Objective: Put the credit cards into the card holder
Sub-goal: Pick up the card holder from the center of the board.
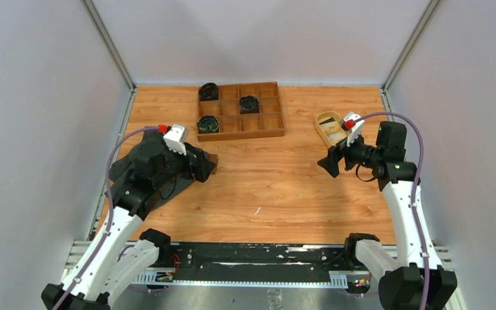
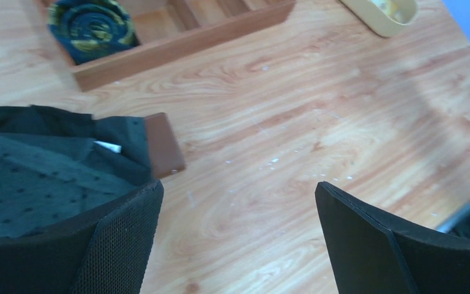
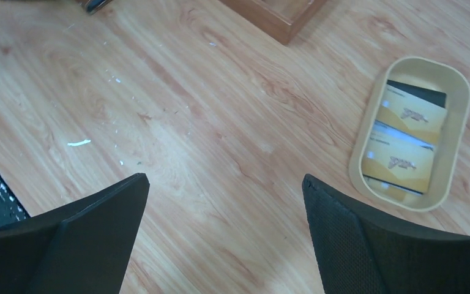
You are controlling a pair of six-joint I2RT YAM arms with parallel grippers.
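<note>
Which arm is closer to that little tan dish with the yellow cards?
The right gripper: it hangs open just on the near side of the dish; the left gripper is far off to the left, by a dark cloth.

I list: wooden compartment tray (image 1: 268, 121) far centre, three dark rolls (image 1: 249, 103) in separate cells (kind unclear); tan oval dish (image 3: 360, 160) to its right; dark dotted cloth (image 2: 30, 184) left.
</note>
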